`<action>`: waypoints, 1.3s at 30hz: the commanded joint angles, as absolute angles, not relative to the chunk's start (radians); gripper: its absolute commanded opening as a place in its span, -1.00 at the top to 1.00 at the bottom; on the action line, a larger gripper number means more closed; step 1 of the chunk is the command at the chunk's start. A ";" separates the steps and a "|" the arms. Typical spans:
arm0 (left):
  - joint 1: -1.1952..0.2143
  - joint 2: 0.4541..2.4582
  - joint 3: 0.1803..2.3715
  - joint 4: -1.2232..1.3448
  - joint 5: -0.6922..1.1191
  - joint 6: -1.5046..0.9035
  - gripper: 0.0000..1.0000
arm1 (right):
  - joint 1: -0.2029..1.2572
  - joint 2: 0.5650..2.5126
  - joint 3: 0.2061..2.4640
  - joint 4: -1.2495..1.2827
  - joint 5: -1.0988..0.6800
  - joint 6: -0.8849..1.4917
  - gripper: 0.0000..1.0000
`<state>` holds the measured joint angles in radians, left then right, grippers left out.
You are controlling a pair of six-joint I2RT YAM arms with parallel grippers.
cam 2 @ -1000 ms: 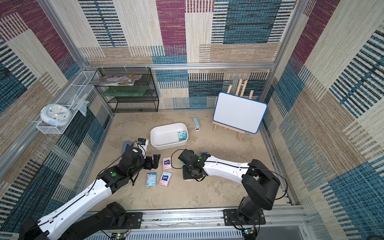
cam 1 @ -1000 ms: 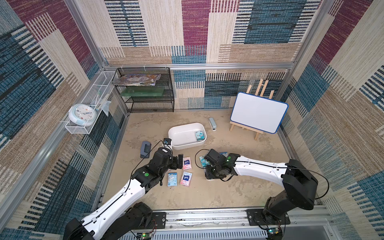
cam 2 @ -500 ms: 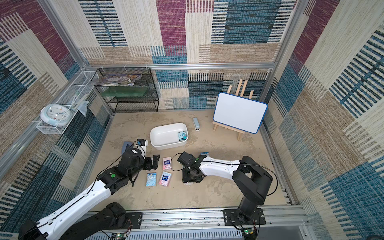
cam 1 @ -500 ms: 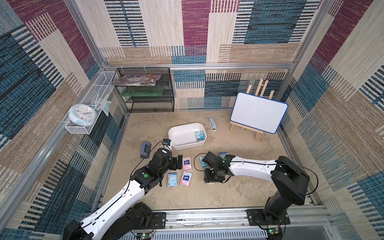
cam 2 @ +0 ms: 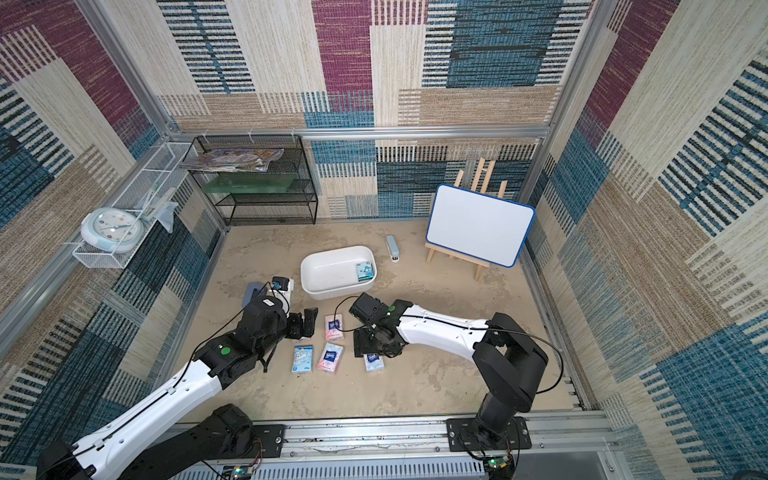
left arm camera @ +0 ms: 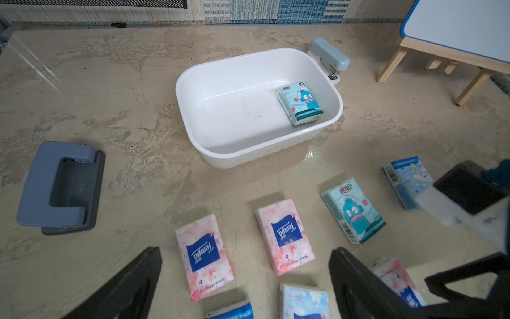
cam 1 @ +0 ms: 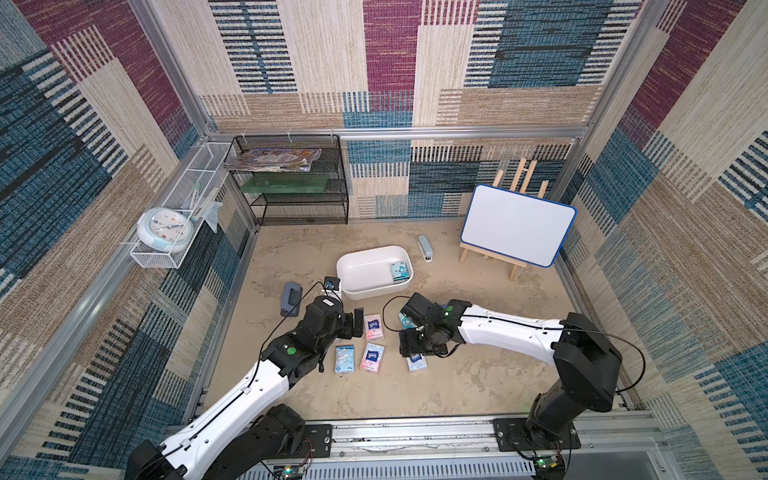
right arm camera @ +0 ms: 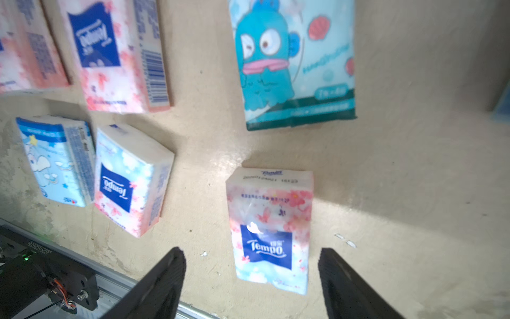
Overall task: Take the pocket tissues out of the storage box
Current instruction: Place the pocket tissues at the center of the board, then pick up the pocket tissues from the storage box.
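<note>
- R gripper [right arm camera: 251,254]: jaws apart, low over table. Pink packet [right arm camera: 271,229] lies flat between them, not held. A lift at an angle may drag it.
- L gripper [left arm camera: 245,250]: jaws wide apart, empty, above the pocket tissues [left arm camera: 285,236] already out of the box.
- Storage box [left arm camera: 234,157]: one teal packet [left arm camera: 300,103] left inside, close to the wall. A finger may hit the rim and shove the light box.

One tissue packet [left arm camera: 300,103] in the storage box [left arm camera: 220,150] ahead of the left gripper [left arm camera: 245,250], stapler [left arm camera: 328,55] behind the box, hole punch [left arm camera: 58,187] to that gripper's left, Tempo packet [right arm camera: 271,207] on the table [right arm camera: 414,193] between the jaws of the right gripper [right arm camera: 249,251], other packets [right arm camera: 129,179] to its left.
</note>
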<state>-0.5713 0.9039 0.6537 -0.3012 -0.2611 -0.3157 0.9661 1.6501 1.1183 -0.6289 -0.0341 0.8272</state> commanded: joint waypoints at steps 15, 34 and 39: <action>-0.568 0.898 0.642 -0.290 -0.337 -0.356 -1.00 | 0.825 1.760 1.474 -0.784 0.153 0.591 -0.60; -0.565 0.898 0.647 -0.281 -0.389 -0.342 -1.00 | 0.694 2.212 2.038 -0.760 0.206 0.339 -0.44; -0.563 0.888 0.640 -0.288 -0.402 -0.350 -1.00 | 0.684 2.302 2.125 -0.760 0.227 0.305 -0.39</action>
